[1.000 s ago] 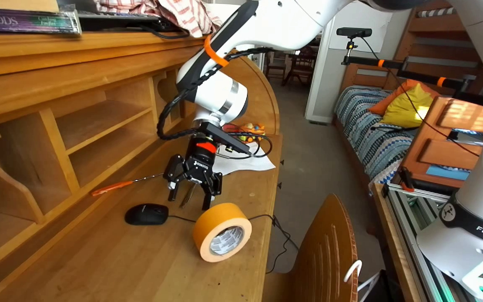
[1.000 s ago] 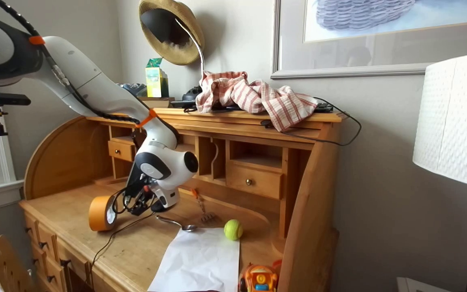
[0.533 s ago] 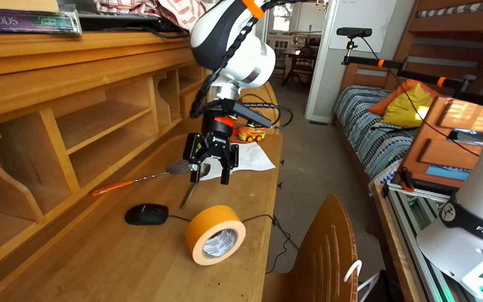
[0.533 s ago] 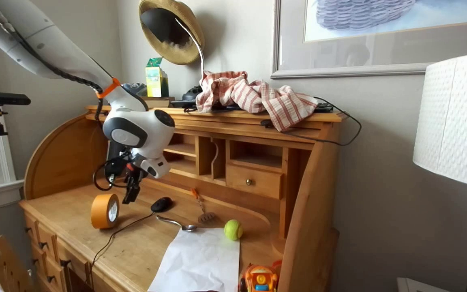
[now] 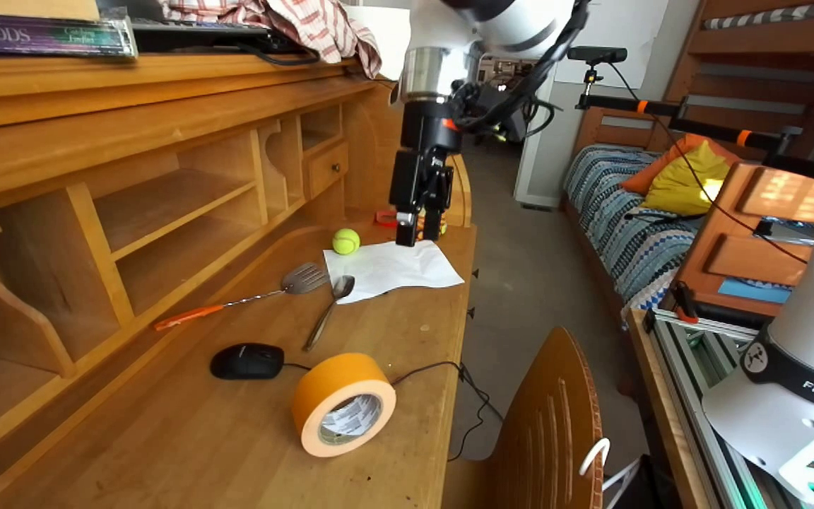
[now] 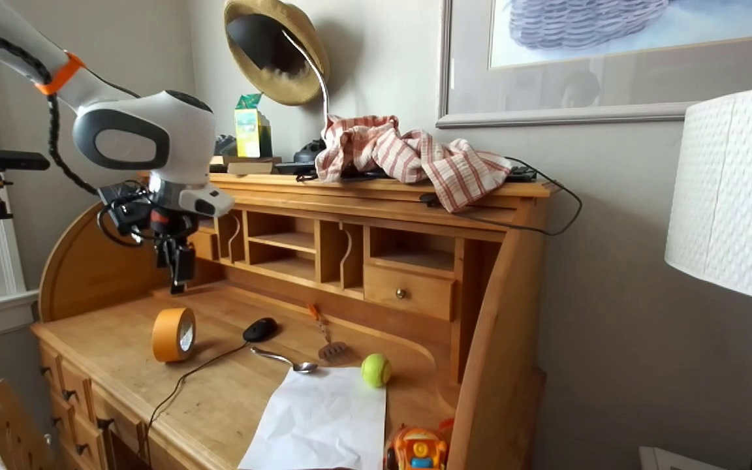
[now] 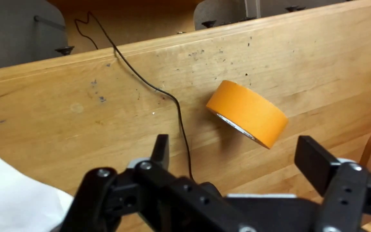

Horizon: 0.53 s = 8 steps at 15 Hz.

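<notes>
My gripper (image 7: 233, 149) is open with nothing between its fingers, raised well above the desk. An orange roll of tape (image 7: 248, 112) stands on its curved side on the wood, lying just beyond the fingertips in the wrist view. The tape roll (image 5: 343, 405) appears in both exterior views, apart from the gripper. Near it are a black mouse (image 5: 247, 361) and a metal spoon (image 5: 329, 311). A spatula (image 5: 237, 300) with an orange handle, a tennis ball (image 6: 376, 370) and a white sheet of paper (image 6: 324, 418) also lie on the desk.
The mouse cable (image 7: 175, 100) runs across the desk and over its front edge. Cubbyholes (image 6: 284, 251) line the back of the desk. An orange toy vehicle (image 6: 418, 447) sits at one end. A wooden chair (image 5: 548, 417) stands in front; a lamp (image 6: 735, 196) stands beside the desk.
The gripper has risen and drawn away from the tape roll, turning as it goes. The roll itself has rolled a little along the desk, towards the desk's back. The jaws stay open.
</notes>
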### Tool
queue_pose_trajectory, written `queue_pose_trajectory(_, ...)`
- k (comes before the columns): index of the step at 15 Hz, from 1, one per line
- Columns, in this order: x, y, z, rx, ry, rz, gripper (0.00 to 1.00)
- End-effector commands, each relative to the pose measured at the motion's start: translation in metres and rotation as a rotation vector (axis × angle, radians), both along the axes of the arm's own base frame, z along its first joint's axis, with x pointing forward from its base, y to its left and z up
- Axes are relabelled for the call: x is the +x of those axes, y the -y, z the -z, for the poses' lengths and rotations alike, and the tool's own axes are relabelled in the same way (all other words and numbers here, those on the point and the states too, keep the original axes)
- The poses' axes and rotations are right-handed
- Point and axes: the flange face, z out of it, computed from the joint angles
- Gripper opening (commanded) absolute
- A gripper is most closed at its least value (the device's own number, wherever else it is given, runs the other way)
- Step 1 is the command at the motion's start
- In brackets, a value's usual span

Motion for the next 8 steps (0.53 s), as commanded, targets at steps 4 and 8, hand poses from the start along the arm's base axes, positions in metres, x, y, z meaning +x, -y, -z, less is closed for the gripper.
queue_pose_trajectory(4,-0.018,-0.039,-0.082,-0.089,0.145,-0.328,1.0)
queue_pose_trajectory(8,-0.017,-0.045,-0.088,-0.086,0.17,-0.338,1.0)
